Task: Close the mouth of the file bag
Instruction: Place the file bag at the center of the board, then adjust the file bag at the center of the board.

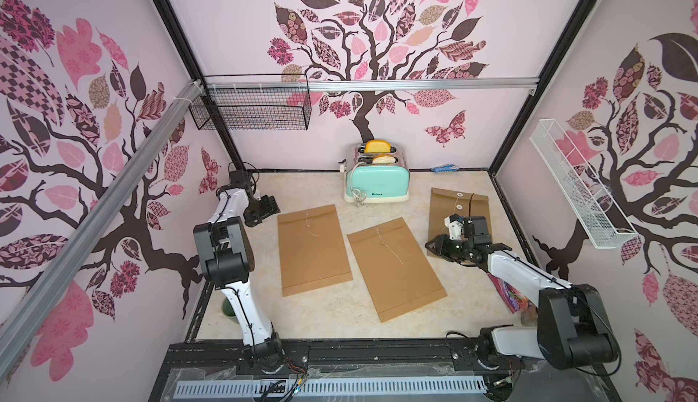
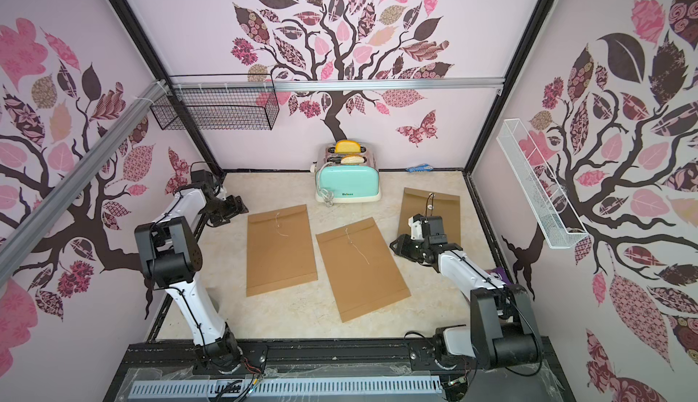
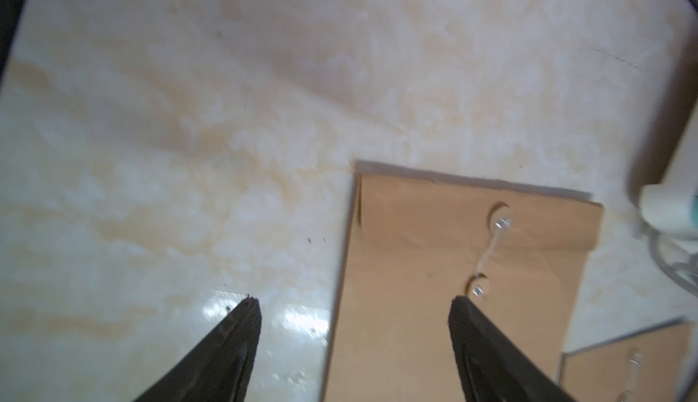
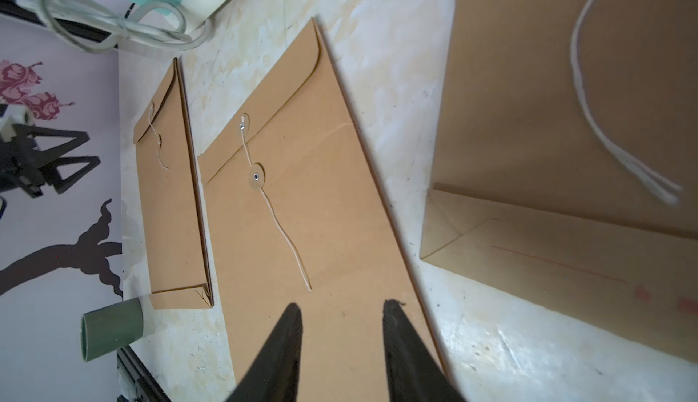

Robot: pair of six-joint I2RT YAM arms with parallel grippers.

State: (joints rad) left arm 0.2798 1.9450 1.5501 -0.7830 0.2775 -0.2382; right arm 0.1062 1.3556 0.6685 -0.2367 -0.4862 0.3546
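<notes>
Winding is being judged the step in hand: with left end effector (image 3: 355, 302) and right end effector (image 4: 343, 305) both being held released and empty, the loose string (image 4: 642, 169) of the file bag (image 1: 443, 203) lying right of the toaster (image 1: 377, 182) is best being pinched near its frayed end.

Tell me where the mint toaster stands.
In both top views the mint toaster stands at the back of the table, near its middle, just beyond the left file bag and the middle file bag.
</notes>
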